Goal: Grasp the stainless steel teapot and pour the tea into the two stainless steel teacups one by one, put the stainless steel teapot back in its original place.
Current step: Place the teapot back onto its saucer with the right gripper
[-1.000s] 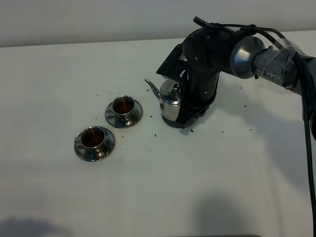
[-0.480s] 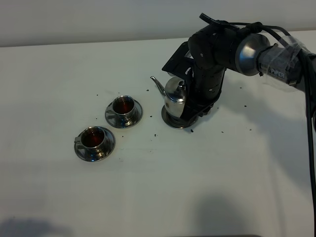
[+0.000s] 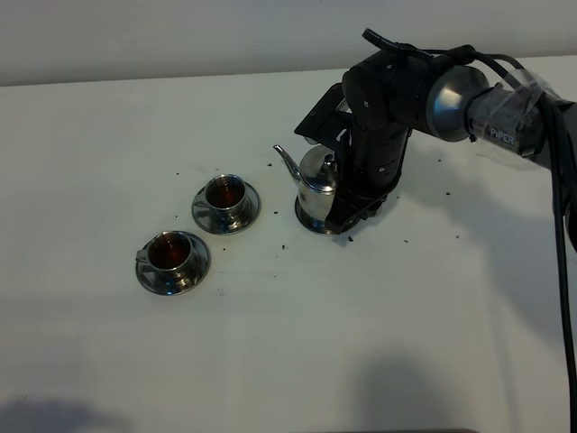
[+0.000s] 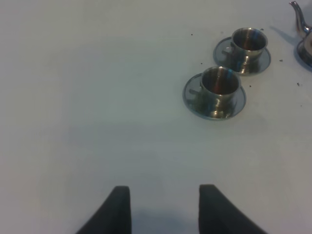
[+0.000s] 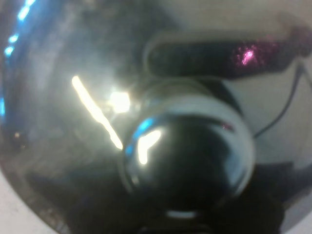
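Note:
The stainless steel teapot (image 3: 315, 179) stands upright over the original place, a round steel disc (image 3: 307, 220); I cannot tell whether its base rests on the disc. My right gripper (image 3: 343, 185) is shut on the teapot at its handle side, and the black arm hides the handle. The right wrist view is filled by the teapot's domed lid (image 5: 68, 97) and knob (image 5: 187, 151). The two stainless steel teacups (image 3: 225, 193) (image 3: 171, 252) hold dark tea and sit on saucers to the left of the teapot. My left gripper (image 4: 165, 207) hangs open and empty, short of the teacups (image 4: 220, 82) (image 4: 248, 41).
Small dark specks lie scattered on the white table (image 3: 361, 307) around the teapot and cups. The right arm's cables (image 3: 563, 180) run off the right edge. The teapot's spout (image 4: 297, 10) shows at the corner of the left wrist view.
The teapot has come up from a tilt to upright and shifted slightly right with the right arm, settling over the disc. Cups and left gripper have not moved.

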Robot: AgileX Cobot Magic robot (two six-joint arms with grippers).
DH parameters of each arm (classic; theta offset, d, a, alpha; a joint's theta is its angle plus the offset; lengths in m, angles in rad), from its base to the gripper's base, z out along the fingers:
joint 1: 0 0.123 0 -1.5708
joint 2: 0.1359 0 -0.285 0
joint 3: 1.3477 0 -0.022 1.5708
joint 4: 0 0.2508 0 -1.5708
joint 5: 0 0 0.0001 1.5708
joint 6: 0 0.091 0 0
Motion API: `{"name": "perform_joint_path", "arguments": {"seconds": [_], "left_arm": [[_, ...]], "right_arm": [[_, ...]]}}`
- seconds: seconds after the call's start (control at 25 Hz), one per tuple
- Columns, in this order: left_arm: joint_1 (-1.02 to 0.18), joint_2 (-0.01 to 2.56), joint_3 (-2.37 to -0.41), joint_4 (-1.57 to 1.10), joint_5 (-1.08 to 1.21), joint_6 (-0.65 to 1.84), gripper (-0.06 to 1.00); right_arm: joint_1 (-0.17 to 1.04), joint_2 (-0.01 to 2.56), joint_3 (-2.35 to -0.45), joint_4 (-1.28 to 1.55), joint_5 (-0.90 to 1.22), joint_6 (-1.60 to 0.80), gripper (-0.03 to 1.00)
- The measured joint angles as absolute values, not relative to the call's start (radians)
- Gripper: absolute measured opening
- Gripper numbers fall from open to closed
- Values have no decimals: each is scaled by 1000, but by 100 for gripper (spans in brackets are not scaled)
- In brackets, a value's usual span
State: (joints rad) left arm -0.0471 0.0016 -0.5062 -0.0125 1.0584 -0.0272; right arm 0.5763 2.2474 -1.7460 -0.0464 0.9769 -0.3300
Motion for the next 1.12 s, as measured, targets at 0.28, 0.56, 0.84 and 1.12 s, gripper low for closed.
{"name": "perform_joint_path", "arguments": {"seconds": [0.28, 0.56, 0.84, 1.12], "left_arm": [[-47, 2, -506, -13, 1058, -27, 37], [-47, 2, -506, -13, 1058, -27, 37], [-47, 2, -506, -13, 1058, -28, 37], [-47, 2, -506, -13, 1058, -28, 37]], "right_arm": [[576, 2247, -1746, -32, 977, -330, 18], [576, 2247, -1746, -23, 983, -329, 18], [576, 2247, -1746, -21, 985, -323, 35], [576, 2243, -1746, -21, 1085, -280, 56]]}}
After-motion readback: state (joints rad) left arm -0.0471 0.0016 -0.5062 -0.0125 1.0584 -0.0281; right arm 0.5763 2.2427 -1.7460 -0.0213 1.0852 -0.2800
